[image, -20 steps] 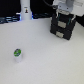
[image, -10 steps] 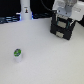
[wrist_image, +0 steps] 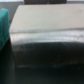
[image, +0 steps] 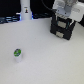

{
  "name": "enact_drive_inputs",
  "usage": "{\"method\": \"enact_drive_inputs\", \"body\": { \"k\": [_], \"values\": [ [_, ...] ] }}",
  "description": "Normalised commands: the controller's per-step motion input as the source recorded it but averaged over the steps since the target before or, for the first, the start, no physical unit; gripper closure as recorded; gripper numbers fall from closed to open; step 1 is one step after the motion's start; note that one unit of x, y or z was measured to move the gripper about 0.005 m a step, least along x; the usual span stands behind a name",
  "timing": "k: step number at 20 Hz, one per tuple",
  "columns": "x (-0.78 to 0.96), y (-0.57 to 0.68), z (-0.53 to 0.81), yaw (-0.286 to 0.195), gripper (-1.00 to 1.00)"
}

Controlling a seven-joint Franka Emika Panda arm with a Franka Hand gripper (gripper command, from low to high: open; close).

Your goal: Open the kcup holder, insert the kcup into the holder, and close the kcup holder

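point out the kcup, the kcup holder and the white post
kcup [image: 17, 53]: exterior view, on its round green top.
kcup holder [image: 61, 31]: exterior view, on its black front, below the arm.
white post [image: 25, 11]: exterior view, on its tall body.

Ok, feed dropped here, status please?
Gripper at kcup holder, jaws unreadable. Kcup standing alone on table, not yet picked. Nothing between them.

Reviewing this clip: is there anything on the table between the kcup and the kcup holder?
No. In the exterior view, only bare white table separates the kcup from the kcup holder, where the gripper is. The tall white post stands farther back, off that line.
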Motion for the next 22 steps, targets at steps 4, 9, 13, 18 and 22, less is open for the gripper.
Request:
{"method": "enact_drive_inputs", "body": {
  "k": [4,9,13,18,22],
  "values": [
    [0.0,0.0,0.0,0.0,1.0],
    [0.14,0.0,0.01,-0.002,1.0],
    [0.69,-0.19,0.13,-0.009,1.0],
    [0.96,-0.26,0.18,-0.015,1.0],
    [1.0,-0.26,0.17,-0.023,1.0]
  ]
}}
